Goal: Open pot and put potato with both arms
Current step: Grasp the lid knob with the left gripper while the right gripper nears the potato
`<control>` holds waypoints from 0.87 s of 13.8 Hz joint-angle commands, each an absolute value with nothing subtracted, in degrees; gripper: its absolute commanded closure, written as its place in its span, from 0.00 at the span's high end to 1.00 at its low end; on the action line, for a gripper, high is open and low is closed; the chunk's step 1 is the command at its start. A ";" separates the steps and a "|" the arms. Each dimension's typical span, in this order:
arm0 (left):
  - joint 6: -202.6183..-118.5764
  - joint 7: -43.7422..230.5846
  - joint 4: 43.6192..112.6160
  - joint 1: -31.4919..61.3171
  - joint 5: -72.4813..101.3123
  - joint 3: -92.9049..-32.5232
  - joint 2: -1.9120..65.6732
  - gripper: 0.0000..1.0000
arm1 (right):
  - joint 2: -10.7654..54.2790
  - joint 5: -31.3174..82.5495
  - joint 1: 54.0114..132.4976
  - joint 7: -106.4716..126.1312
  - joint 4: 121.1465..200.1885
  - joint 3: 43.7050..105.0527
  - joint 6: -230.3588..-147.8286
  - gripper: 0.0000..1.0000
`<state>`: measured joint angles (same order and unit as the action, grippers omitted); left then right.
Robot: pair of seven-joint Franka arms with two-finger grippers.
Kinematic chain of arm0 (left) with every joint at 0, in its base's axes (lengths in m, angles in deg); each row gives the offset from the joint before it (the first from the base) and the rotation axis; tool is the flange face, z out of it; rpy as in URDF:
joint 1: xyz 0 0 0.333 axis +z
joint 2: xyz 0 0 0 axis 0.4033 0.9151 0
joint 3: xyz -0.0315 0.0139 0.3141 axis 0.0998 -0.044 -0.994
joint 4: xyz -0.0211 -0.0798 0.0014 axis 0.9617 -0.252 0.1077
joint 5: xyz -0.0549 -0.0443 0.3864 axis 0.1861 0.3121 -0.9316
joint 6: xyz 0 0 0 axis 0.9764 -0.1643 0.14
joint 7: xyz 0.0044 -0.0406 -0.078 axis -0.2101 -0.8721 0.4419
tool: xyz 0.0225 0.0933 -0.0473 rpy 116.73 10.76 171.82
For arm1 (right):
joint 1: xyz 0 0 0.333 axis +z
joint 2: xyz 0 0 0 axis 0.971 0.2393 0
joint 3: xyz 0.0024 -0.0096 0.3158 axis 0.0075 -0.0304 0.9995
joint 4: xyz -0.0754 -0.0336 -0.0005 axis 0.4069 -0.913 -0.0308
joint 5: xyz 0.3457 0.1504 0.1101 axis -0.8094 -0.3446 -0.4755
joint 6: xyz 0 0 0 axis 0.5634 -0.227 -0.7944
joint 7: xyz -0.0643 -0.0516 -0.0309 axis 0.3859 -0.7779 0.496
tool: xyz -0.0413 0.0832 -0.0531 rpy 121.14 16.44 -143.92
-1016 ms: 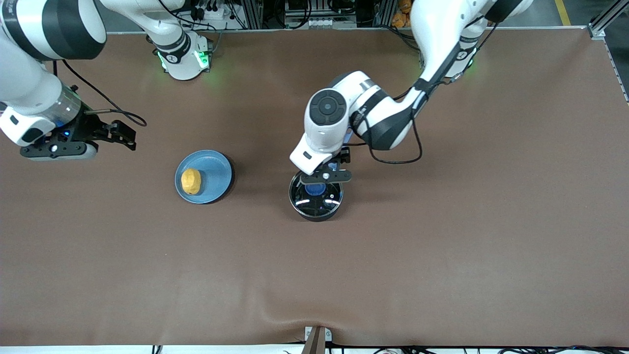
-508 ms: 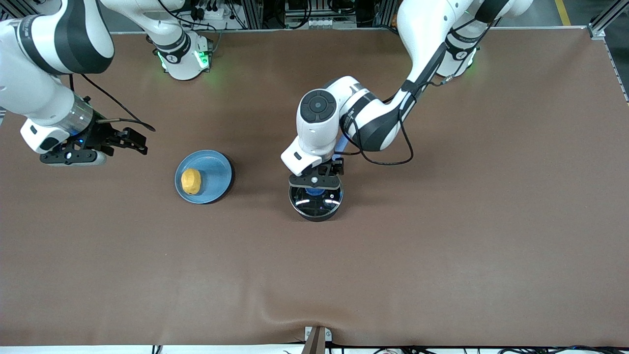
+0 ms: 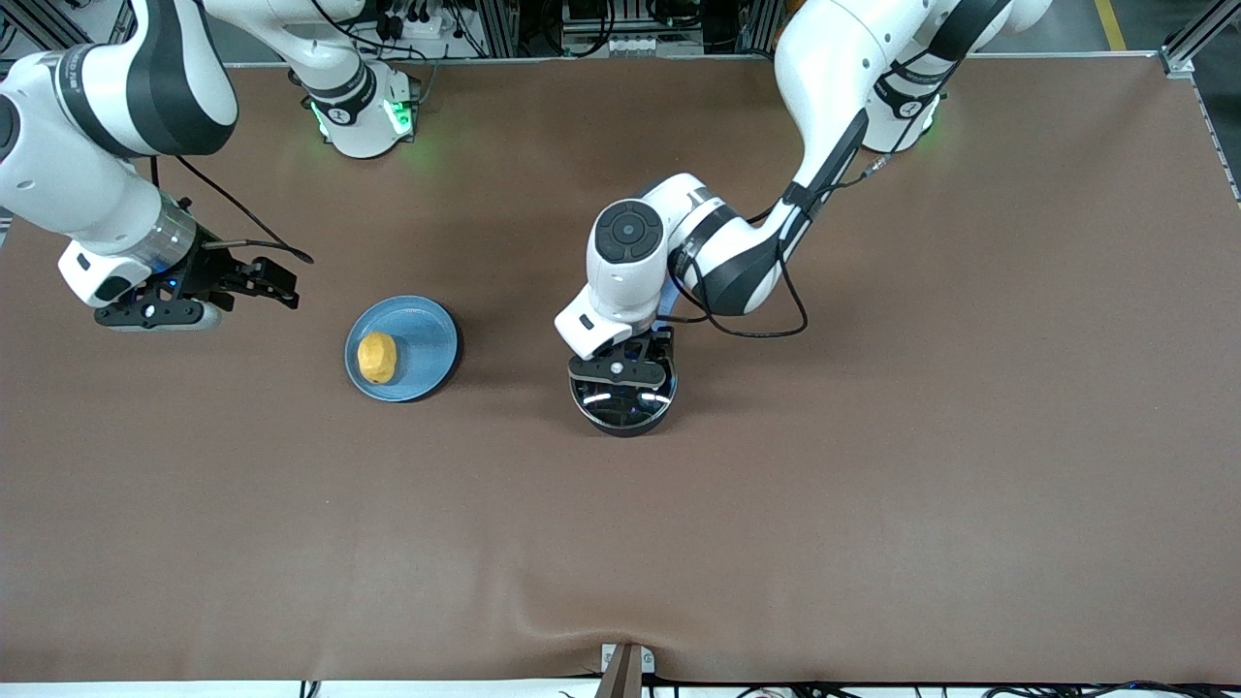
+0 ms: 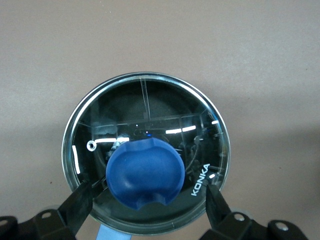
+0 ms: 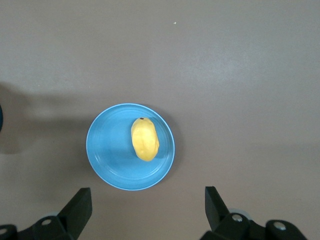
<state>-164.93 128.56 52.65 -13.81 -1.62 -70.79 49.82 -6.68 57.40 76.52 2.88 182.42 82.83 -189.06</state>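
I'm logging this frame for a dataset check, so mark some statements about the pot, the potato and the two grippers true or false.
1. The glass lid is on the pot. True.
2. The potato lies inside the pot. False: it lies on the blue plate, toward the right arm's end of the table.
3. The left gripper is open, its fingers on either side of the blue knob. True.
4. The right gripper holds the potato. False: it is open and empty, up in the air short of the plate.
5. The plate touches the pot. False: bare table separates them.
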 commanded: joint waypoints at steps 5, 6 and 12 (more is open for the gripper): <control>-166.22 128.10 51.09 -13.92 -2.84 -72.60 51.70 0.99 | -4.62 56.40 75.98 2.95 188.38 83.61 -196.25 1.00; -166.30 128.19 51.00 -13.92 -2.84 -72.60 51.96 0.97 | -3.74 56.40 76.07 2.87 188.38 83.69 -196.69 1.00; -166.22 130.82 51.27 -14.18 -2.40 -72.60 51.96 0.80 | 3.47 56.40 78.88 2.86 188.56 83.69 -201.17 1.00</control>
